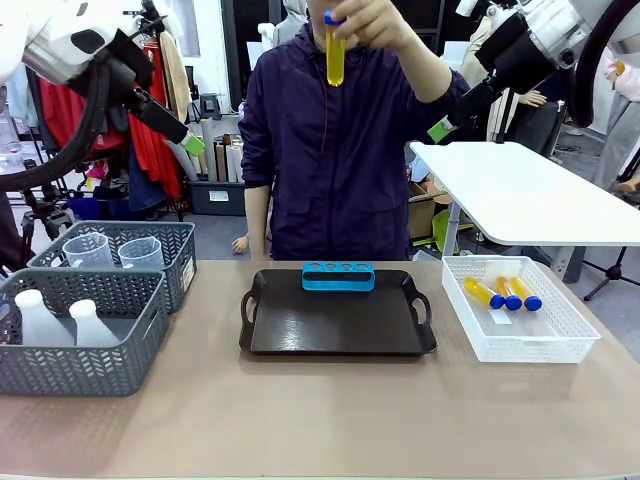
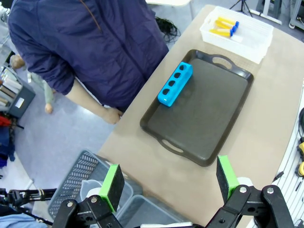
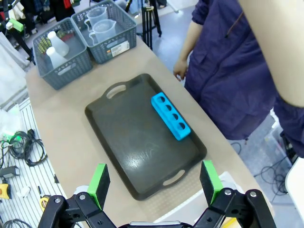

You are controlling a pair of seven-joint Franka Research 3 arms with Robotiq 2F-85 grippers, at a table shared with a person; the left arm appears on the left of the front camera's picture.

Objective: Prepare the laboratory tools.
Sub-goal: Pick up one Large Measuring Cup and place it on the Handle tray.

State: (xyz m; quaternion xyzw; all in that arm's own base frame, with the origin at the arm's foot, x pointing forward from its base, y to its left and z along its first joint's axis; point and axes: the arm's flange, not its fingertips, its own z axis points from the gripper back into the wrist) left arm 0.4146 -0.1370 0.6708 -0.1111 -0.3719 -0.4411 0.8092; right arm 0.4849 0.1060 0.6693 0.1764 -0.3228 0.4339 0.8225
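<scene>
While a person's hand (image 1: 365, 20) at 12 o'clock grips a blue-capped tube of yellow liquid (image 1: 335, 55) above the small blue plastic rack (image 1: 338, 276), both arms hang raised at 10 and 2 o'clock. Seen from the left wrist, the left gripper (image 2: 169, 176) stands spread wide, empty. Seen from the right wrist, the right gripper (image 3: 154, 177) is equally spread, touching nothing.

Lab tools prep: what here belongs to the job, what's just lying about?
Job: blue rack, raised yellow tube, three blue-capped tubes, two measuring jugs, two conical flasks.
Also job: grey mesh baskets, dark brown tray, white basket.
Lying about: loose cables.
</scene>
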